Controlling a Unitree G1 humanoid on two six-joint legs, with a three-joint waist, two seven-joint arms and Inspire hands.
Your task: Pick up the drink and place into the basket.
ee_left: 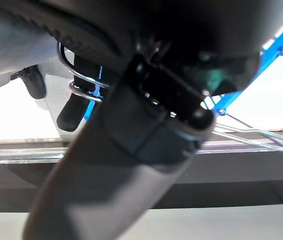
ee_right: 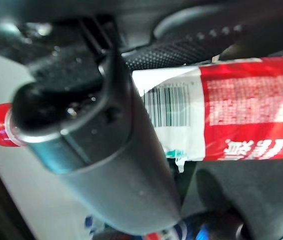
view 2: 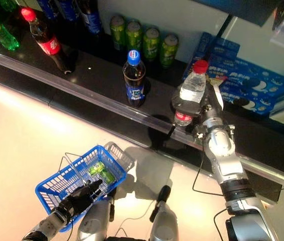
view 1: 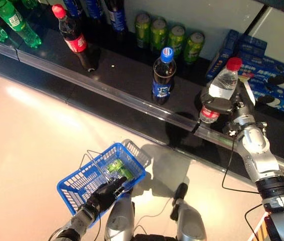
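A clear water bottle [view 1: 222,84] with a red cap and a red-and-white label [ee_right: 241,120] is held above the dark shelf [view 1: 127,75], tilted. My right hand [view 1: 232,106] is shut on it, its fingers curled round the lower body. Down at the lower left hangs a blue wire basket [view 1: 89,178] with a green item [view 1: 117,166] inside. My left hand [view 1: 107,193] is shut on the basket's wire handle [ee_left: 84,90], at its near rim.
On the shelf stand a blue-capped dark soda bottle [view 1: 163,75], a red-capped cola bottle [view 1: 74,37], green bottles [view 1: 14,20] at the far left, several green cans [view 1: 169,36] at the back and blue biscuit boxes [view 1: 272,83] right. A clear rail [view 1: 132,103] edges the shelf.
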